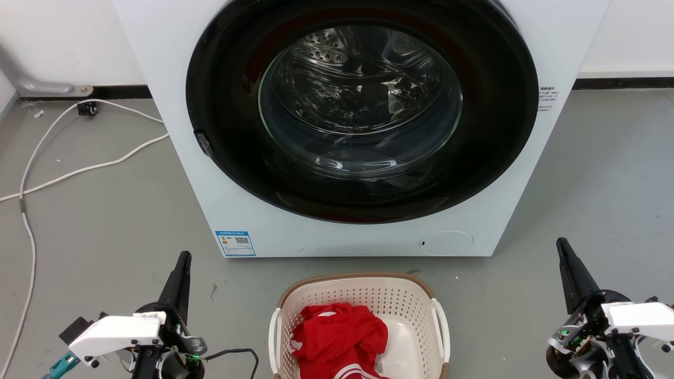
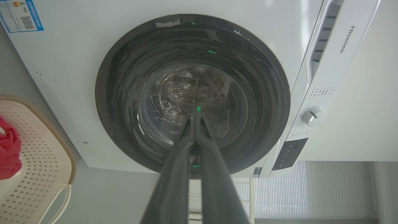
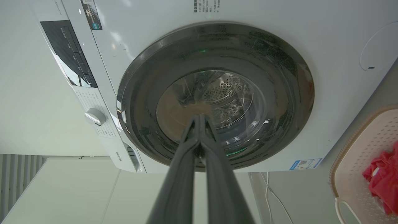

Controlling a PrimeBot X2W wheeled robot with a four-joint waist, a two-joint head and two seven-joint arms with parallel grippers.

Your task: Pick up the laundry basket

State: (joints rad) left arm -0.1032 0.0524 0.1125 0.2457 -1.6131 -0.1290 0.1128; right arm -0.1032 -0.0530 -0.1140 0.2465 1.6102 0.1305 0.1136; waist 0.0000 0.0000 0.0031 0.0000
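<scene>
Left jaws closed tip to tip, nothing between them; dark fingers (image 1: pixel 179 284) at 7 o'clock of the head view, pointing toward 12 with a slight lean toward 1. Right jaws likewise pressed together and empty; fingers (image 1: pixel 575 279) at 4 o'clock, leaning toward 11. Bare grey floor (image 1: pixel 105 237) around each, and each well apart from the laundry basket (image 1: pixel 389 300), at 6 o'clock between them. Open floor on either flank of the basket, right up to its white side handles (image 1: pixel 441 321). Brown rim (image 1: pixel 358 275) near the foot of the washing machine (image 1: pixel 247 210) at 12, a strip of floor between. Red garment (image 1: pixel 337 331) heaped inside the basket, toward its 7 o'clock corner. In the left wrist view, shut fingers aimed at the round dark door (image 2: pixel 130 77), basket at 8 o'clock. In the right wrist view, same aim, basket at 4 o'clock. White cable (image 1: pixel 79 171) loose on the floor at 9 to 10 o'clock, apart from the left arm.
</scene>
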